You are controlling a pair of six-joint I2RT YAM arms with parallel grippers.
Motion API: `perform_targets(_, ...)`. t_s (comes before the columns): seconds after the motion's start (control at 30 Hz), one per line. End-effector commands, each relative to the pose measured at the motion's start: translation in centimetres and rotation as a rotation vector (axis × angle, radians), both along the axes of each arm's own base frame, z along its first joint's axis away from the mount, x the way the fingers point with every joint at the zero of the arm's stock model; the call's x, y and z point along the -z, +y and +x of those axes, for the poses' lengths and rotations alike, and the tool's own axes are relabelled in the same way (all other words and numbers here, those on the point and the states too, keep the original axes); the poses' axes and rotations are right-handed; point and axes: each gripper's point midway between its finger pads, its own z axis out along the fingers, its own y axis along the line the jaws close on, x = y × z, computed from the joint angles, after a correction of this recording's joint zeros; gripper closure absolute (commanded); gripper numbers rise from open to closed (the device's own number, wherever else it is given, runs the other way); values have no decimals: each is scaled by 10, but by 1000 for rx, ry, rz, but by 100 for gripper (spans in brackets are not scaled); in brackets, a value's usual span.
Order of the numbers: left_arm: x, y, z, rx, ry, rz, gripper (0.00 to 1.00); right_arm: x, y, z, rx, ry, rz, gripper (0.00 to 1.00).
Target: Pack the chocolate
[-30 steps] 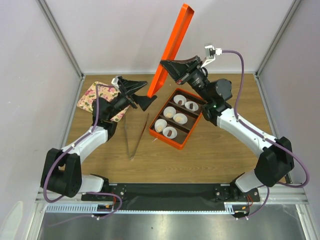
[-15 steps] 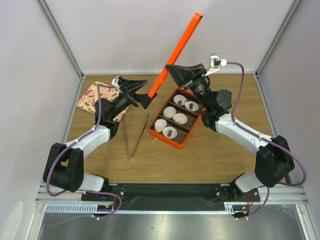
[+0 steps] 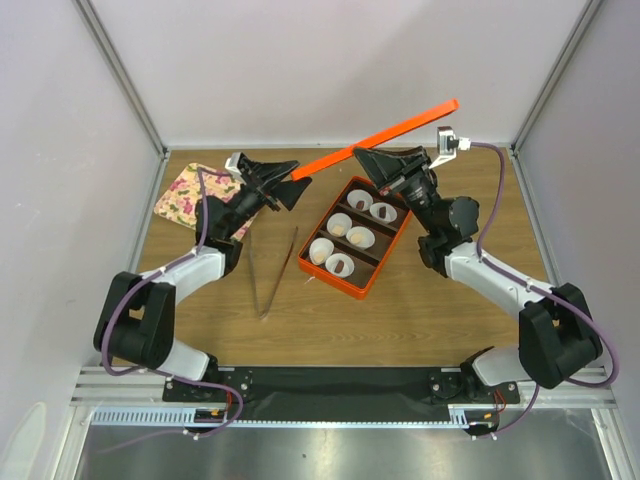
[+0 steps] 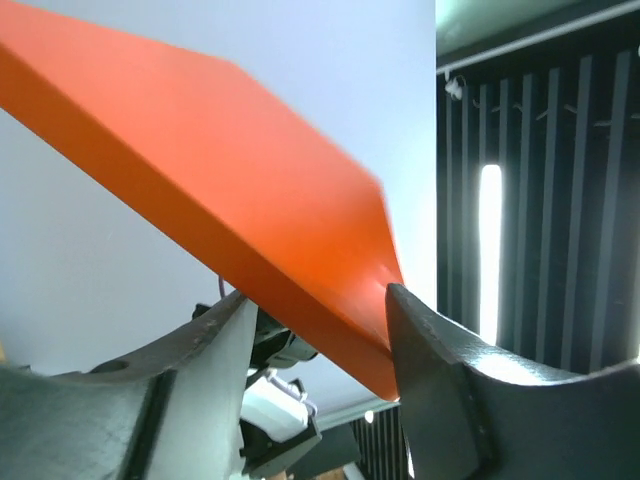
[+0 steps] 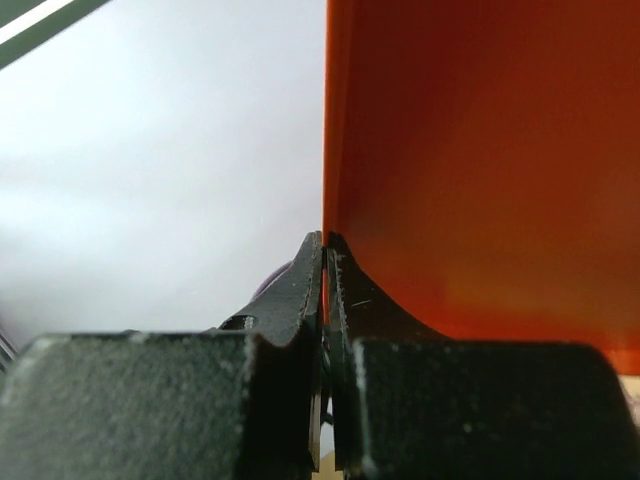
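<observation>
The chocolate lies as small dark brown [image 3: 384, 212] and pale golden [image 3: 321, 254] pieces in white paper cups inside the orange divided box [image 3: 349, 288] at mid table. My right gripper holds a flat orange lid [image 3: 385, 137] in the air behind the box, its right end higher. My left gripper [image 3: 292, 186] is closing on the lid's lower left corner; in the left wrist view the lid [image 4: 200, 180] sits between the jaws of the gripper [image 4: 315, 300]. My right gripper [image 3: 372, 158] is shut on the lid's rim, seen in the right wrist view as gripper [image 5: 327, 240] and lid [image 5: 480, 150].
Metal tongs [image 3: 270, 275] lie on the wood left of the box. A floral cloth [image 3: 188, 195] lies at the back left, under the left arm. White walls close in the back and both sides.
The orange lid has swung down from nearly upright to a shallow slant behind the box. The right gripper has moved right with it; the left gripper has stayed at the lid's lower end.
</observation>
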Motion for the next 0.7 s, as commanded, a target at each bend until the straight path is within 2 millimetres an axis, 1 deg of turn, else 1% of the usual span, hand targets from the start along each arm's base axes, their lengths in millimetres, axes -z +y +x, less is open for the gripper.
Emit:
perform_targets(0.0, -79, 17, -36, 141, -96, -277, 37, -2, -1, -26, -73, -71, -37, 100)
perform_targets(0.07, -80, 18, -36, 141, -98, -280, 36, 5, -3, -23, -67, -59, -58, 100)
perform_targets(0.17, -79, 17, -34, 138, -97, -278, 41, 14, -4, -24, -74, -58, -93, 100)
perform_targets(0.2, -80, 17, -35, 138, -104, -281, 46, 20, -5, -24, -74, -48, -107, 100)
perform_targets(0.3, -80, 17, -34, 139, -115, -279, 55, 27, -7, -24, -75, -43, -136, 100)
perform_targets(0.33, -80, 17, -34, 140, -121, -280, 62, 31, -7, -24, -79, -36, -145, 100)
perform_targets(0.4, -81, 16, -34, 138, -131, -280, 71, 37, -9, -20, -74, -13, -168, 100)
perform_targets(0.43, -82, 16, -34, 138, -137, -278, 74, 38, -11, -21, -67, -7, -173, 100)
perform_targets(0.47, -82, 15, -34, 137, -141, -275, 76, 45, -11, -17, -60, 26, -190, 100)
perform_targets(0.5, -84, 15, -34, 133, -165, -270, 83, 44, -15, -15, -33, 30, -196, 100)
perform_targets(0.53, -84, 14, -33, 131, -172, -267, 87, 47, -17, -12, -17, 54, -205, 98)
perform_targets(0.57, -85, 14, -33, 124, -186, -265, 91, 59, -17, -6, -5, 111, -231, 88)
perform_targets(0.6, -86, 14, -32, 113, -206, -259, 100, 61, -21, -2, 27, 135, -232, 82)
perform_targets(0.63, -86, 13, -31, 105, -213, -255, 100, 59, -24, -2, 47, 142, -235, 77)
perform_targets(0.67, -85, 14, -30, 93, -221, -250, 100, 66, -25, 0, 60, 182, -254, 68)
